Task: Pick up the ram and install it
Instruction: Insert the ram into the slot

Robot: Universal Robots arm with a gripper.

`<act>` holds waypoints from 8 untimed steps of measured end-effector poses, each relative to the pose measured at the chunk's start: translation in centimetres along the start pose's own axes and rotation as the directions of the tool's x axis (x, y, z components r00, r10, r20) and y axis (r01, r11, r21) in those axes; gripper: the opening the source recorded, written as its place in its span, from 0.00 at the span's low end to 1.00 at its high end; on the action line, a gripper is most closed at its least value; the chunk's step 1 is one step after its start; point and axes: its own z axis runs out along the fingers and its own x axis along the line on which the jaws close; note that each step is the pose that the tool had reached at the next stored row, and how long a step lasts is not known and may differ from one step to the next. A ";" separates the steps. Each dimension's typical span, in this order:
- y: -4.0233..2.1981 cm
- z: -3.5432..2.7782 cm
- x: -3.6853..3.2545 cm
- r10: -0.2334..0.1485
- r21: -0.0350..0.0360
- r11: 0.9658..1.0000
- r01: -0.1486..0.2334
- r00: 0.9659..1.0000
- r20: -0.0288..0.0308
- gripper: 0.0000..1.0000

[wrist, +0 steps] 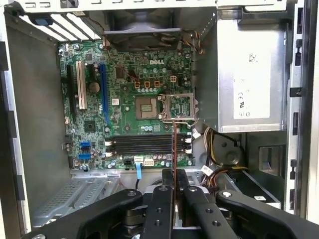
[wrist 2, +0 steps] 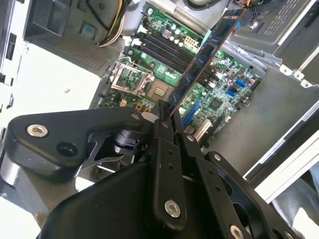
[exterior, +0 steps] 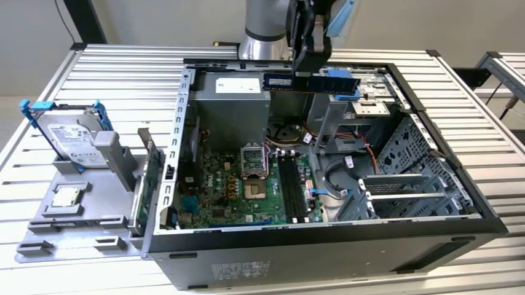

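My gripper [exterior: 310, 72] hangs above the far side of the open computer case [exterior: 328, 236], shut on the ram [exterior: 283, 82]. The ram is a thin blue stick, held level and sticking out both ways, farther toward the exterior view's right. In the second wrist view the ram [wrist 2: 204, 55] runs edge-on from between my fingertips [wrist 2: 164, 117] out over the motherboard. In the first wrist view the ram [wrist: 174, 147] is a thin line above the black memory slots [wrist: 147, 144], with my gripper [wrist: 174, 175] shut around it. The memory slots [exterior: 291, 181] lie well below the stick.
The power supply [exterior: 233, 98] sits in the case's far corner, and drive bays with a blue latch [exterior: 343, 81] are close beside my gripper. The open CPU socket [exterior: 252, 169] is beside the slots. Outside, on the exterior view's left, a grey stand [exterior: 82, 215] holds a hard drive [exterior: 74, 144], a chip [exterior: 64, 196] and an upright green card [exterior: 147, 184].
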 end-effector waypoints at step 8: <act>0.00 0.01 0.01 0.087 0.000 0.996 -0.087 0.996 -0.003 0.00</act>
